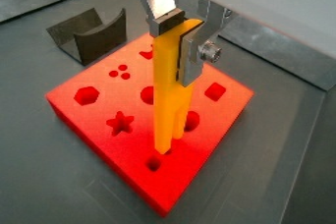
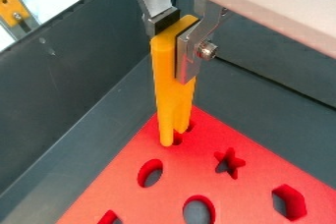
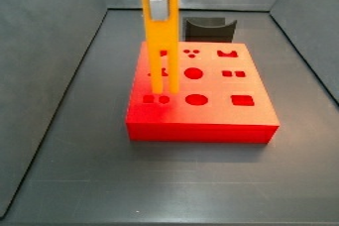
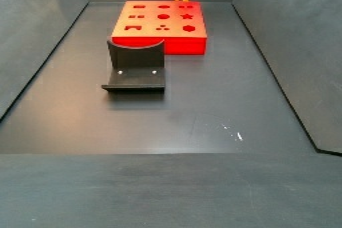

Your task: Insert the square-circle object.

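gripper (image 1: pixel 174 28): clenched on top end of the square-circle object (image 1: pixel 167 90), above the red block (image 1: pixel 98 120)
fingers (image 2: pixel 155 0): silver plates, 1 on each side of the bar
square-circle object: upright, forked lower end at a hole near the block's corner; depth of entry unclear
red block: flat on the surface (image 3: pixel 79 161)
fixture (image 4: pixel 135 65): just beside the block

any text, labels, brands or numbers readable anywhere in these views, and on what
None: no readable text, label, brand or number in any view.
Flat red block with shaped holes: cut-out shapes only, no lettering.
Long thin orange-yellow bar, held upright by the gripper over the block: plain.
Small dark grey curved piece: plain.
Grey floor: unmarked.
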### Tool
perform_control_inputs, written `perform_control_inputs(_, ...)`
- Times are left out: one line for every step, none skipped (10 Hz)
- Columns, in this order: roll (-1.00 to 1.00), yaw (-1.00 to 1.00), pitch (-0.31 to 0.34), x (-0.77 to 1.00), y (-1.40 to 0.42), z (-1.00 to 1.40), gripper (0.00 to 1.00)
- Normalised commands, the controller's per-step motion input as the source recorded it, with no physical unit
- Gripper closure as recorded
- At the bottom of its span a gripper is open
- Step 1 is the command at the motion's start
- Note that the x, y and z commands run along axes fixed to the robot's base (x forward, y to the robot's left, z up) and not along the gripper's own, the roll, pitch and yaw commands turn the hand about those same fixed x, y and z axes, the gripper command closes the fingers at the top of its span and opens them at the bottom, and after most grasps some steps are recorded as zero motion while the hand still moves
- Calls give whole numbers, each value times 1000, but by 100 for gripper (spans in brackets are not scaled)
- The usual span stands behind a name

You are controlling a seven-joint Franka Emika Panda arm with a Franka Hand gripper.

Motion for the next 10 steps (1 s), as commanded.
perform_control_inputs(341, 257, 231, 49, -289, -183, 100)
perform_control_inputs(236, 237, 194, 0, -257, -60, 100)
perform_control_inputs(243, 86, 201, 69, -120, 0, 100)
perform_control_inputs(149, -114, 217, 0, 80, -9, 100)
perform_control_inputs(0, -311, 144, -9, 254, -83, 100)
perform_control_inputs(-14, -286, 63, 0, 243, -151, 100)
perform_control_inputs(-51, -74, 0, -146, 74, -149, 100)
perform_control_inputs(-183, 0, -69, -89, -6, -106, 100)
perform_control_inputs(-169, 83, -26, 0, -160, 0, 100)
perform_control_inputs(-130, 60, -6, 166, -111, -6, 100)
